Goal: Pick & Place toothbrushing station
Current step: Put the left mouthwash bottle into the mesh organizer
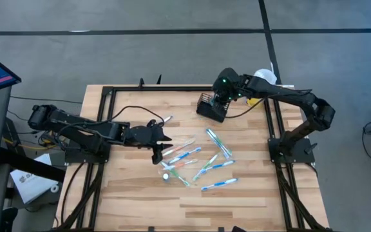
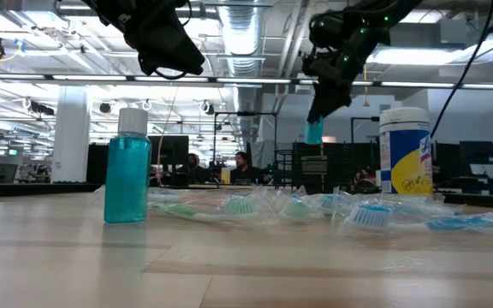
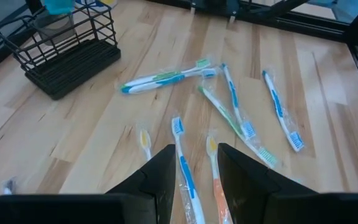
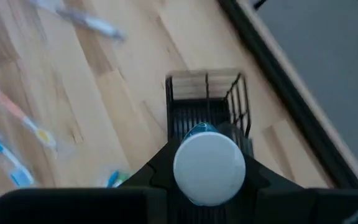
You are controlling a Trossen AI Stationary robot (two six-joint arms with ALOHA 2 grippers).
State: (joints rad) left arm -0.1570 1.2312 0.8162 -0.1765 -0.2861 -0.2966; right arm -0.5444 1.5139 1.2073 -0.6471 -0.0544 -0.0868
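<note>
Standing on the table (image 1: 237,193) near its far edge, the black wire-mesh caddy (image 4: 205,102) is seen directly beneath the right gripper (image 4: 209,163), whose fingers are clamped on a white-capped teal bottle (image 4: 209,167). Wrapped toothbrushes (image 3: 229,106) lie ahead of the left gripper (image 3: 194,171), its fingers parted and empty.

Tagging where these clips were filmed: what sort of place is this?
Probably a large robotics lab or open workshop: a wooden table on a grey concrete floor, long ceiling lights and exposed ducts, and people seated at monitors beyond.
</note>
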